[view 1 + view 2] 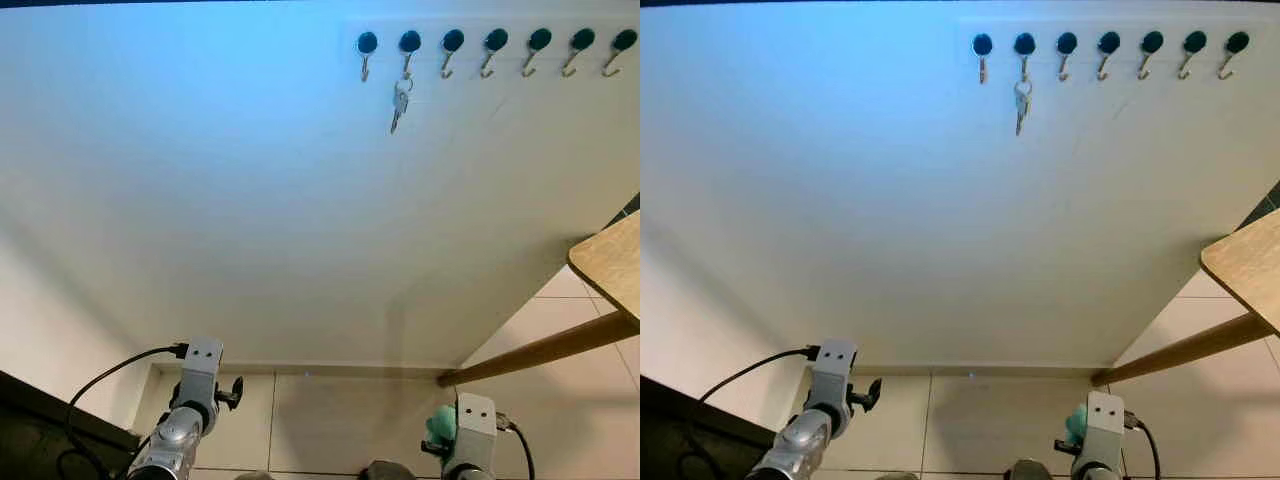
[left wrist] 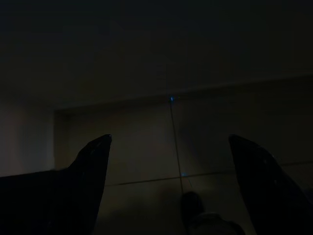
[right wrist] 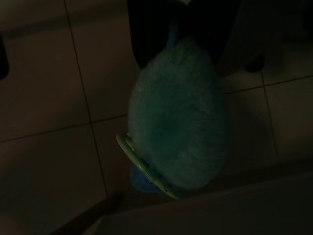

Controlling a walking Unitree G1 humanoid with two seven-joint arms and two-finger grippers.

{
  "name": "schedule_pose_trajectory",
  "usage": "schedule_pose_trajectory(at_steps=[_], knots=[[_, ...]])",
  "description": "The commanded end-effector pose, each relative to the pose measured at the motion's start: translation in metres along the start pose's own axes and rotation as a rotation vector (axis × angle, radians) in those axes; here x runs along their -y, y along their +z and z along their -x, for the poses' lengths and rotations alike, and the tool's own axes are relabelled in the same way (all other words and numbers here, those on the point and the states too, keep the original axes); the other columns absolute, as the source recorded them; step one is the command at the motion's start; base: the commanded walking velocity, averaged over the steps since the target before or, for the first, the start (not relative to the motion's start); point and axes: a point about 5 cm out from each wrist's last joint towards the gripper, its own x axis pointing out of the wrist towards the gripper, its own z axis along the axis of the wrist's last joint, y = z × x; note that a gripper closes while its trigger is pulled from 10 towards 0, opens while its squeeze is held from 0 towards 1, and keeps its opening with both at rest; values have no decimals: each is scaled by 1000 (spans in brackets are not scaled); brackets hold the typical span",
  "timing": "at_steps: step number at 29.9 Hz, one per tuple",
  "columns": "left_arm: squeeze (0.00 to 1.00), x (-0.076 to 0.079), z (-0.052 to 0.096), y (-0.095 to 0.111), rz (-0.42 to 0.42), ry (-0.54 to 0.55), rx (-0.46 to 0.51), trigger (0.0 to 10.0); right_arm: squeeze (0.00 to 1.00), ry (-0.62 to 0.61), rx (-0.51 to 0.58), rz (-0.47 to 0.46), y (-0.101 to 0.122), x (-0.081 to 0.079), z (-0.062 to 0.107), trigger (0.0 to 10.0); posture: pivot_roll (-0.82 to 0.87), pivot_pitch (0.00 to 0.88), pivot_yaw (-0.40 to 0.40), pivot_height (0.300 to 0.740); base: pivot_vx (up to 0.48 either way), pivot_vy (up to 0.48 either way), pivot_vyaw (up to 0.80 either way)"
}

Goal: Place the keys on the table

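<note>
While both arms hang low, one small bunch of silver keys (image 1: 399, 104) dangles from a wall hook.

Seven black round-headed hooks (image 1: 496, 48) run in a single row high on the plain white wall (image 1: 250, 200); the keys hang from the second hook counting from the row's left end, the other six bare. Well below and right of that row, one corner of the light wooden bench (image 1: 610, 265) juts in, a slanted leg under it, with tiled floor (image 1: 330, 420) between wall and bench. The left claw (image 2: 168, 181) has its fingers spread wide; the right claw (image 3: 183, 34) pinches a fluffy teal ball (image 3: 178, 122).
</note>
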Motion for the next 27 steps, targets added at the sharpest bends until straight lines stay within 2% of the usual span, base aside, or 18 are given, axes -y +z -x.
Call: schedule_pose_trajectory(at_steps=[1, 8, 27], knots=[[0, -1, 3, -10, 31, 25, -24, 10000, 0, 10, -21, 6, -7, -2, 2, 10000, 9, 60, 31, 740, 0, 0, 0], [0, -2, 4, -10, 11, 15, -16, 10000, 0, 37, -27, 1, -8, -7, 2, 10000, 12, 55, 29, 740, 0, 0, -79], [0, -2, 4, -7, -6, 6, 27, 10000, 0, 57, -26, 23, -11, -4, 3, 10000, 7, 50, 28, 740, 0, 0, -800]])
